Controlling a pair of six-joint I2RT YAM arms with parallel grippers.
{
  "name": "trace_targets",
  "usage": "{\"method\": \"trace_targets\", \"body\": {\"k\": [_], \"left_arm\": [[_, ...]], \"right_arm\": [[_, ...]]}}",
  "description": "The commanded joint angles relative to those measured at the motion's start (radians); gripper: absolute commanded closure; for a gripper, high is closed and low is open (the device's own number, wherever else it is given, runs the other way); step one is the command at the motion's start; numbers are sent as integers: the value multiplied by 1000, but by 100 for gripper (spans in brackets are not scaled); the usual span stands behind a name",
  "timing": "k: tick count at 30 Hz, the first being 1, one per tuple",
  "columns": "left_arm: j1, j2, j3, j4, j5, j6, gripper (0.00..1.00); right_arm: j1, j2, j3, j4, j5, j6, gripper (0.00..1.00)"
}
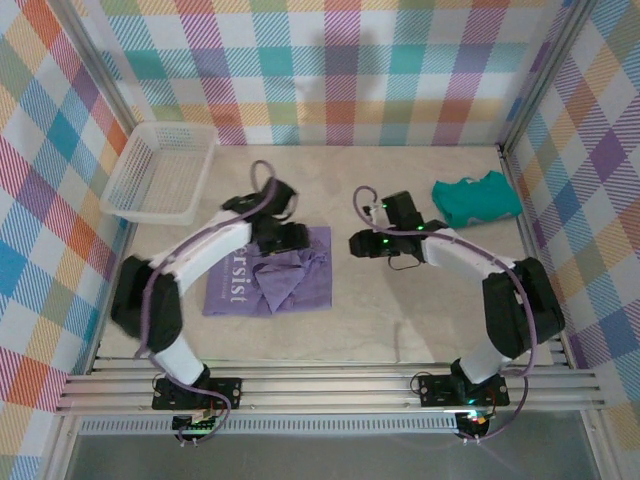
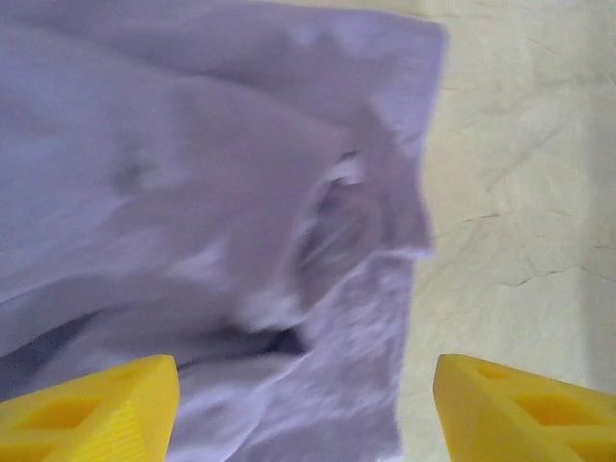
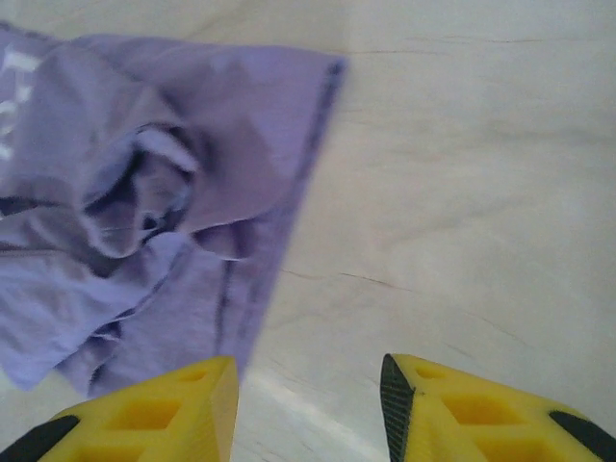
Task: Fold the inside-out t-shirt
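The lavender inside-out t-shirt lies partly folded and rumpled on the table, left of centre, with white lettering on its left part. My left gripper hovers over the shirt's upper right part. In the left wrist view the left gripper stands open, yellow fingers wide apart, with bunched cloth of the t-shirt beneath and nothing pinched. My right gripper sits just right of the shirt. Seen from the right wrist, the right gripper is open over bare table, the t-shirt's edge by its left finger.
A white mesh basket stands at the back left. A smaller teal folded garment lies at the back right. Checked walls close in the table on three sides, and bare tabletop stretches in front of the shirt.
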Motion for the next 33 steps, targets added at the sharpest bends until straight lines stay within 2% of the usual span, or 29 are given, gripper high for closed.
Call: {"method": "trace_targets", "body": {"k": [1, 4, 7, 10, 15, 18, 23, 26, 29, 33], "left_arm": [[93, -175, -175, 38, 62, -45, 26], [112, -252, -311, 63, 87, -62, 24], [110, -255, -392, 151, 137, -108, 24], [109, -247, -457, 247, 160, -145, 28], [107, -226, -495, 311, 118, -135, 37], [103, -214, -504, 356, 127, -129, 45], [79, -190, -511, 418, 160, -109, 72], [39, -208, -499, 433, 157, -73, 86], [-10, -231, -489, 471, 148, -30, 96], [-86, -243, -480, 523, 154, 21, 99]], "right_arm": [[105, 98, 96, 93, -59, 8, 53], [158, 189, 183, 98, -57, 17, 49], [203, 262, 264, 65, -50, -11, 46], [232, 325, 324, 34, -41, -18, 46], [241, 415, 398, 12, -32, 14, 51], [241, 453, 440, -4, -33, 17, 57], [234, 464, 503, -56, 18, 12, 81], [205, 446, 528, -102, 27, 12, 90], [164, 433, 548, -136, -28, 13, 93], [106, 458, 631, -243, -131, -1, 93]]}}
